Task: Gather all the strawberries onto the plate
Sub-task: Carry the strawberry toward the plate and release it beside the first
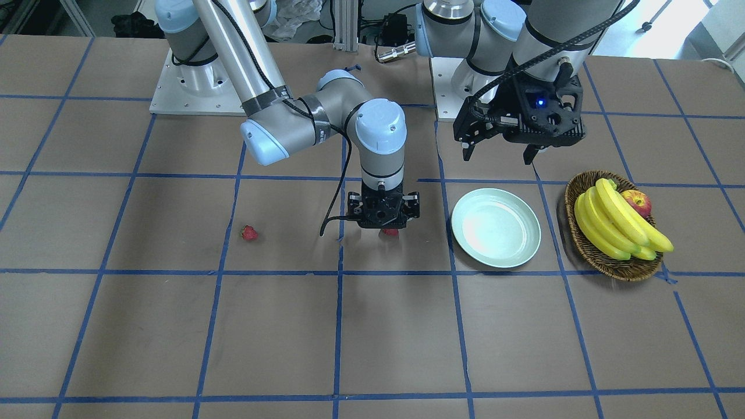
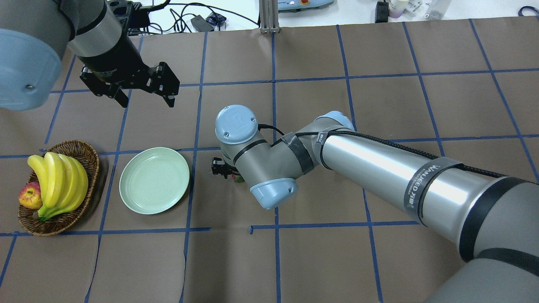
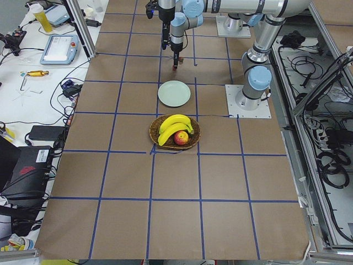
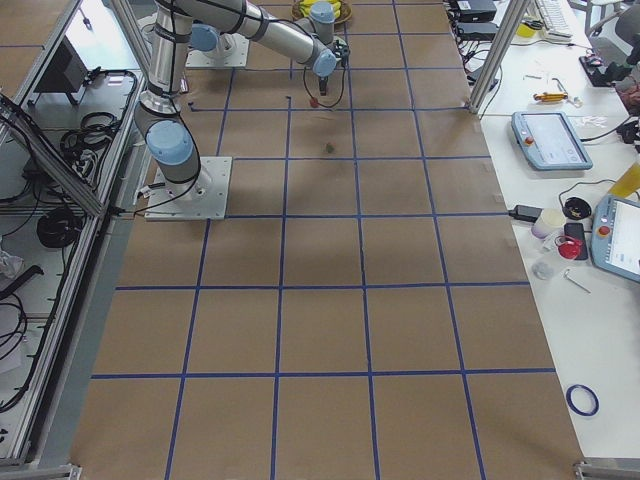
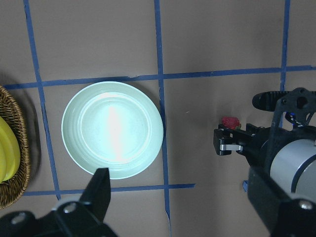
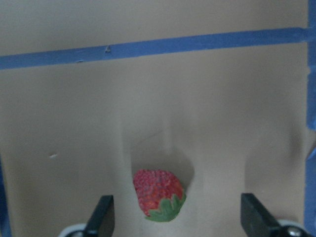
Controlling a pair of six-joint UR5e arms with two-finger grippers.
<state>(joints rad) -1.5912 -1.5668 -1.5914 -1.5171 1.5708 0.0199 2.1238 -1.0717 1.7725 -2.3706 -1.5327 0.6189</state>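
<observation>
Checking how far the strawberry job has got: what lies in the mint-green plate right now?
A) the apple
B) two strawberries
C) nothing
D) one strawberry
C: the plate shows only its bare glossy surface. One strawberry sits on the paper between the fingers of the open right gripper, and another strawberry lies farther off on the paper.

Overhead, front-facing — opposed, sharing plate
</observation>
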